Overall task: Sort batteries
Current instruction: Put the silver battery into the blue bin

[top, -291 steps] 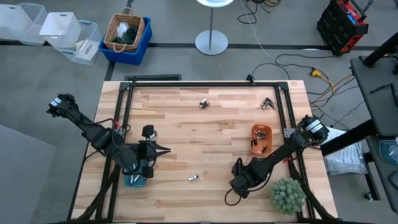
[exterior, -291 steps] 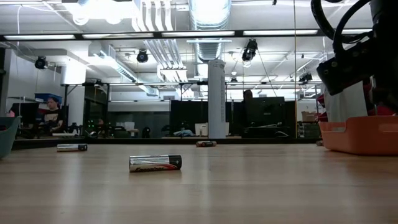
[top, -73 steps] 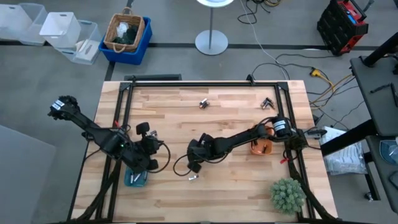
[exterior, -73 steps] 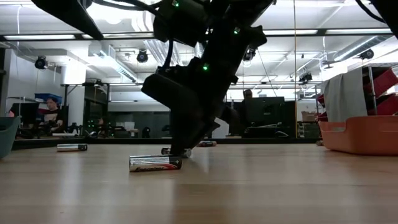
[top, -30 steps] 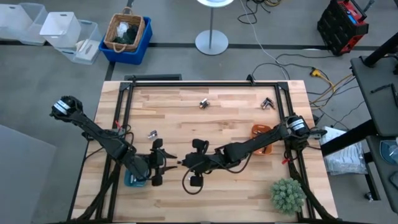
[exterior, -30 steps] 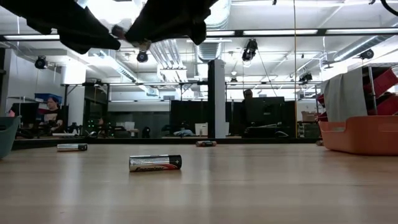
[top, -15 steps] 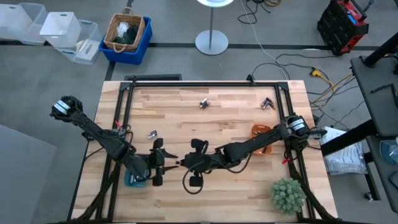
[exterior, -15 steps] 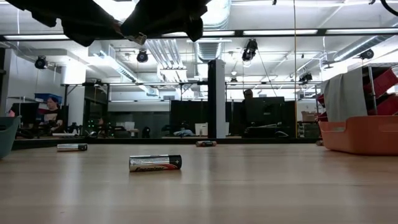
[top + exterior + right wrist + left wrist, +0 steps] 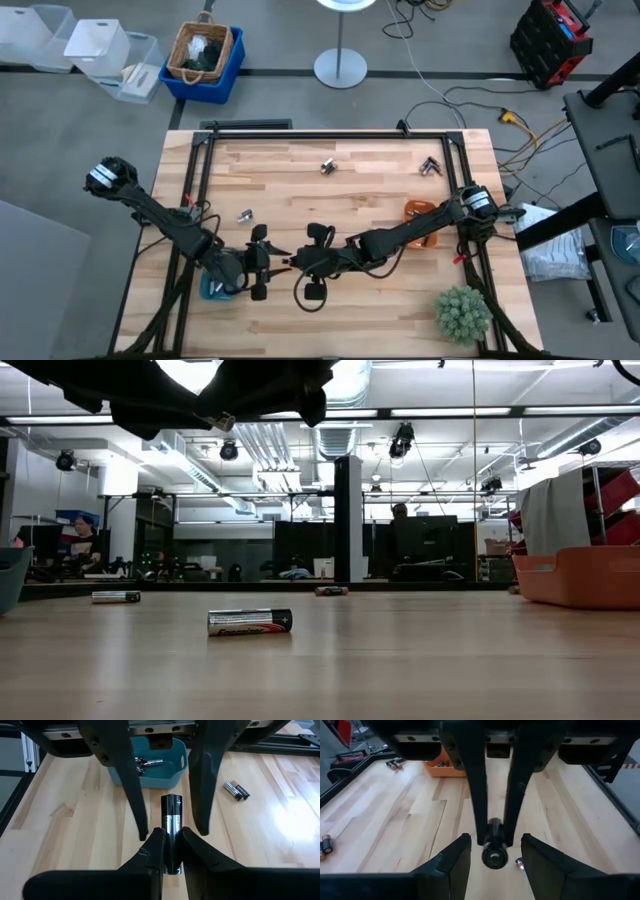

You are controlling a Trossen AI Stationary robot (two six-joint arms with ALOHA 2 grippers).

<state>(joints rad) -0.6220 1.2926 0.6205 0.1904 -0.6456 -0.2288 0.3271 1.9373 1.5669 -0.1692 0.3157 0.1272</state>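
Black fingers of the right gripper [image 9: 170,839] clamp a battery [image 9: 171,820] in the air. The left gripper [image 9: 492,840] is spread wide on either side of it, not touching. Below lies the wooden table [image 9: 380,190], with loose batteries [image 9: 327,166] far back and a teal tray [image 9: 150,775] near the left arm. The right arm partly covers the orange tray [image 9: 414,210]. From above, the held battery is hard to make out.

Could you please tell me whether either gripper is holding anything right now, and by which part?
The right gripper pinches a battery by its near half; the left gripper stands open on either side of the free end.
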